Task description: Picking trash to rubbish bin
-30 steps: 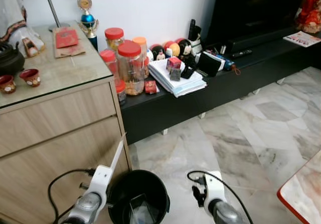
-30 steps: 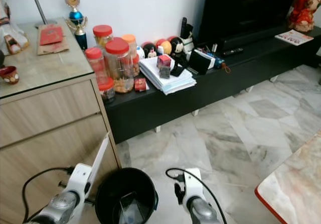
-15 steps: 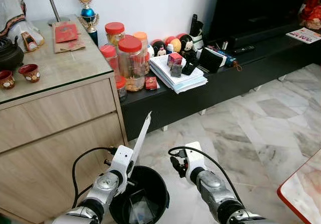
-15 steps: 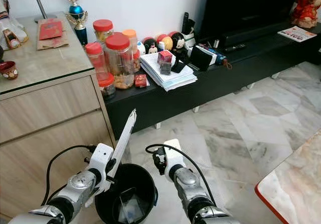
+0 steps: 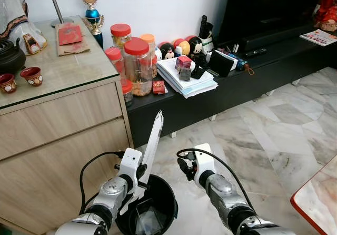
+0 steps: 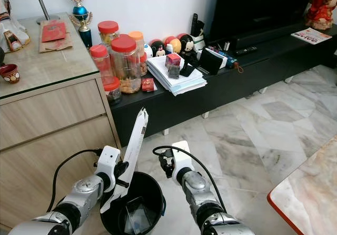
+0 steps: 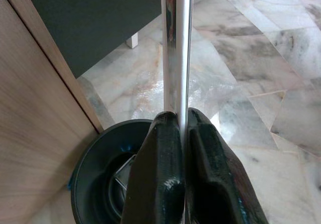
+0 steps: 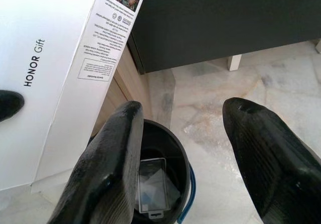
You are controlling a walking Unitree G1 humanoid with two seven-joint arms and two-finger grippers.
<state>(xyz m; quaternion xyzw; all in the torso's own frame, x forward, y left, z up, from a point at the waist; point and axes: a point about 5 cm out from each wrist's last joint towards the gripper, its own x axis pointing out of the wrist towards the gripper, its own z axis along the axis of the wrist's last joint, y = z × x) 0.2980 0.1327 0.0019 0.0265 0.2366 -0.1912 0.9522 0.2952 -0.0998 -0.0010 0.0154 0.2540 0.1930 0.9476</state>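
My left gripper (image 7: pixel 181 133) is clamped on a flat white box (image 5: pixel 151 150), fingers (image 7: pixel 161 153) pinched tight on its thin edge, seen edge-on in the left wrist view. The box sticks up and forward out of the gripper, long axis running from low by the bucket rim up toward the black TV bench (image 5: pixel 263 71), top end tilted slightly to my right. Its lower end hangs past the gripper over the near rim of the black bucket (image 5: pixel 163 208), which sits on the marble floor (image 5: pixel 274 135) right by the wooden cabinet (image 5: pixel 63 124). In the right wrist view the box's broad white face (image 8: pixel 55 73) carries printed text and a label, and sits just beside my right gripper (image 8: pixel 183 133), not touching it. My right gripper is spread wide, holding nothing, hovering over the bucket's right side. Inside the bucket lies a clear flat plastic piece (image 8: pixel 152 189). On the bench: red-lidded jars (image 5: pixel 138 66), a stack of papers (image 5: pixel 187 79) with small boxes on top, round figurines (image 5: pixel 181 46), a remote (image 5: pixel 254 53). On the cabinet top: two small red cups (image 5: pixel 21 79), a red packet (image 5: pixel 69 35), a trophy (image 5: pixel 92 11). A red-edged table corner (image 5: pixel 318 201) shows at my far right.
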